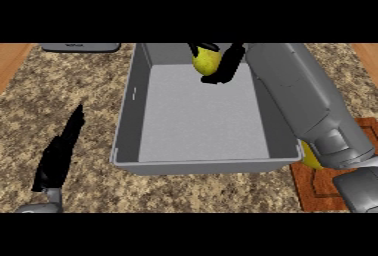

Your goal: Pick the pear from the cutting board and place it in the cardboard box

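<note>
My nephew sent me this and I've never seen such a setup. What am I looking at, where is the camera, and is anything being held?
You look steeply down from a humanoid robot's head at a speckled stone kitchen counter. Two grey forearms with black hands enter from below. The right hand reaches across a large grey open box, its fingers curled round a yellow pear above the box's far end. The left hand rests open, fingers straight, at the view's left. A brown wooden cutting board lies at lower right, with something yellow partly hidden by the arm. A grey object shows at the top edge.
</note>
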